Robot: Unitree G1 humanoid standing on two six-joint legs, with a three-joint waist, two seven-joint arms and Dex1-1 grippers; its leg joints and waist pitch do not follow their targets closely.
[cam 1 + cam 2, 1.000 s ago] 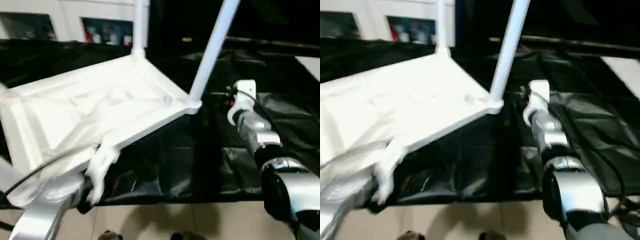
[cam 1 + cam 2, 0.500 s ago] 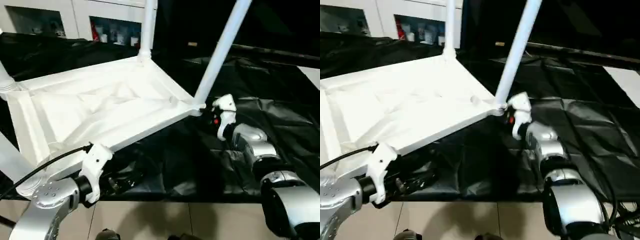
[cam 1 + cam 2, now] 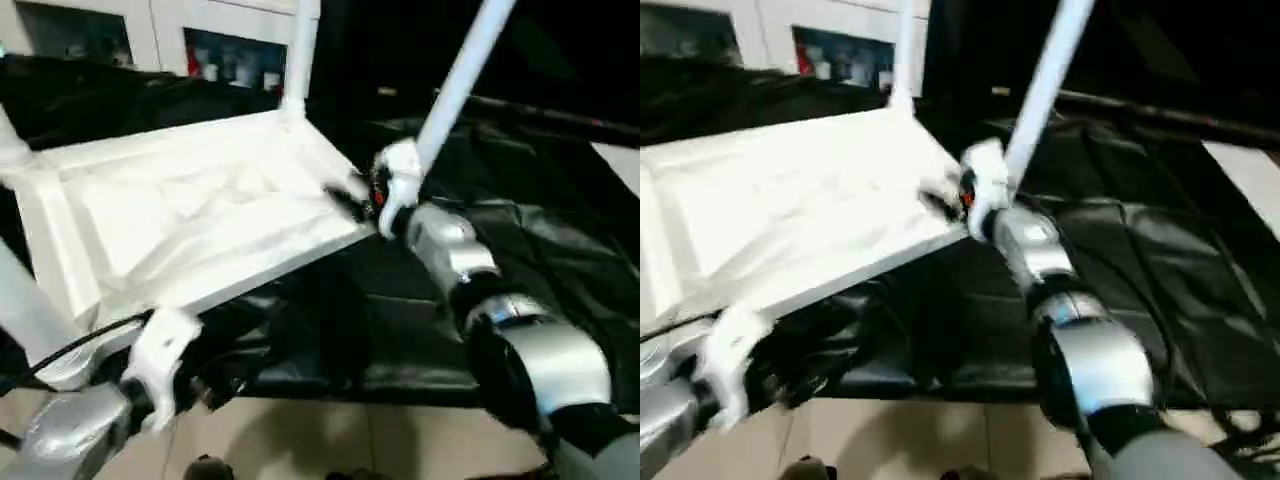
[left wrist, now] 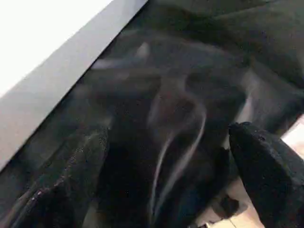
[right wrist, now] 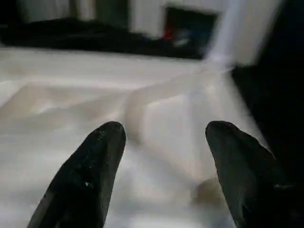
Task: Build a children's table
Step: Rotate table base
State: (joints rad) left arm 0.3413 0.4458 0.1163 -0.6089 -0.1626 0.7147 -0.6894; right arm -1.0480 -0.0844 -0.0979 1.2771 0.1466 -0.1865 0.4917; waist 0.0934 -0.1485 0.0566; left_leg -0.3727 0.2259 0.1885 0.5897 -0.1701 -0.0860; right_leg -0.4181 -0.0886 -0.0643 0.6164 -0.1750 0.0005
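The children's table lies upside down on black cloth, its white ribbed top (image 3: 190,220) tilted. Tube legs rise from the corner sockets: a far leg (image 3: 300,50), a right leg (image 3: 462,75) and a near left leg (image 3: 25,310). My right gripper (image 5: 164,156) is open, its black fingers (image 5: 90,175) apart over the ribbed underside, just inside the right corner by that leg; nothing sits between them. My left gripper (image 4: 166,156) is open below the top's near edge (image 4: 52,90), with only black cloth between its fingers. The left wrist (image 3: 160,360) hangs in front of that edge.
Black cloth (image 3: 560,250) covers the work surface and reaches its front edge, with pale floor (image 3: 350,440) below. A white cabinet with glass doors (image 3: 225,60) stands behind. A black cable (image 3: 80,345) runs along my left forearm.
My right gripper has swung left from beside the right corner to over the ribbed underside. My left gripper has opened and drawn back below the near edge. The camera has also shifted.
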